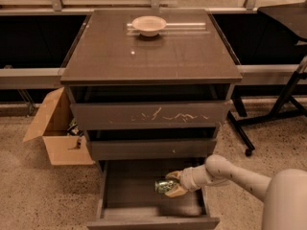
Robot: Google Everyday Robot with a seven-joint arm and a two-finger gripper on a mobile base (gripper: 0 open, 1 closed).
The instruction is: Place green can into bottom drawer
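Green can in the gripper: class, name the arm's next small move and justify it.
Probably lower it slightly and release: the gripper holds the shiny green metal can sideways within the open dark grey-brown bottom drawer, seemingly just above its floor.

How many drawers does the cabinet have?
3. The scratched top drawer is slightly open, the middle drawer is just below it, and the bottom drawer is pulled out, where the gripper holds the green can.
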